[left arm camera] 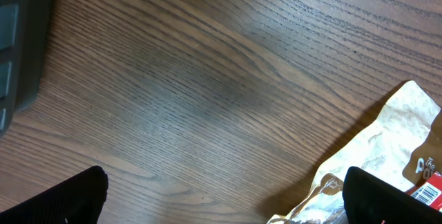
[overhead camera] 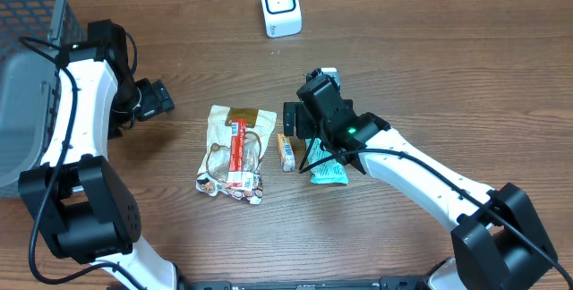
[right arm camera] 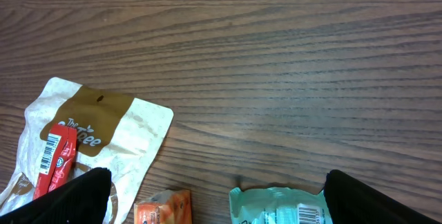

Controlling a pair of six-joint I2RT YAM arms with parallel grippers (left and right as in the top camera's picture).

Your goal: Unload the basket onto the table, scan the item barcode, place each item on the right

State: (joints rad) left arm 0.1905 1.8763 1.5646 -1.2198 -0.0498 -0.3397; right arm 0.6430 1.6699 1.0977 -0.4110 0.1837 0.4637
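One red bar (overhead camera: pixel 237 151) lies lengthwise front-to-back.

- You find the scanner (overhead camera: pixel 279 5) standing alone at the far side of the table (overhead camera: pixel 430 57), near the middle.
- At the robot's far left, the basket (overhead camera: pixel 27 66) sits at the table's edge, behind the left arm.
- In the middle lies the pouch (overhead camera: pixel 219 129), with a slim wrapper (overhead camera: pixel 238 151) lying lengthwise on top of it.
- Just right of the pouch lies a small bar (overhead camera: pixel 286 151).
- Right of the bar lies a sachet (overhead camera: pixel 329 175), partly under the right arm.
- The left gripper (left arm camera: pixel 224 182) hangs left of the pouch, between it and the basket.
- The right gripper (right arm camera: pixel 217 189) hangs above the bar and the sachet.
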